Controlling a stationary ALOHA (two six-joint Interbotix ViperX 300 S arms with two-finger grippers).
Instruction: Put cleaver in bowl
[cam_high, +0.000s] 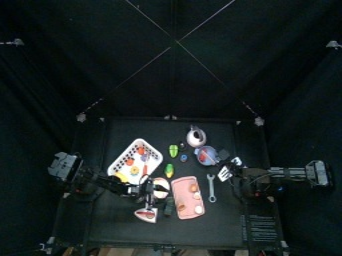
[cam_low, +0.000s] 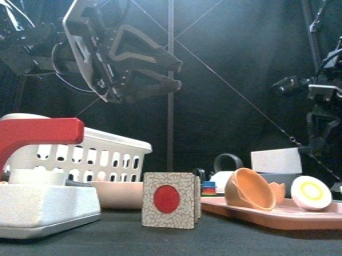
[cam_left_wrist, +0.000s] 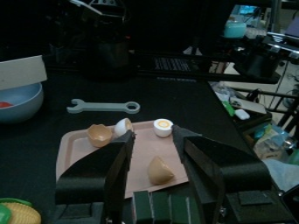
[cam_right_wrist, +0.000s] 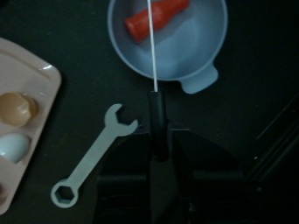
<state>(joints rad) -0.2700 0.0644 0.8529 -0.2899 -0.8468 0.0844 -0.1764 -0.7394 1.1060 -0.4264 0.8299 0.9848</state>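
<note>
In the right wrist view my right gripper (cam_right_wrist: 156, 122) is shut on the cleaver (cam_right_wrist: 156, 66). Its dark handle sits between the jaws. The pale blade shows edge-on as a thin white line reaching over the rim of the grey-blue bowl (cam_right_wrist: 193, 57), above a red piece (cam_right_wrist: 158, 17) lying inside. In the top view the bowl (cam_high: 207, 155) sits right of centre, with the right gripper (cam_high: 235, 163) just beside it. My left gripper (cam_left_wrist: 158, 153) is open and empty left of the pink board (cam_left_wrist: 82, 153).
A pale wrench (cam_right_wrist: 93, 156) lies to the right of the board. On the board are a tan cup (cam_left_wrist: 103, 133), an egg half (cam_left_wrist: 163, 128) and a white egg. A white basket (cam_high: 134, 158) and silver kettle (cam_high: 197, 135) stand further back.
</note>
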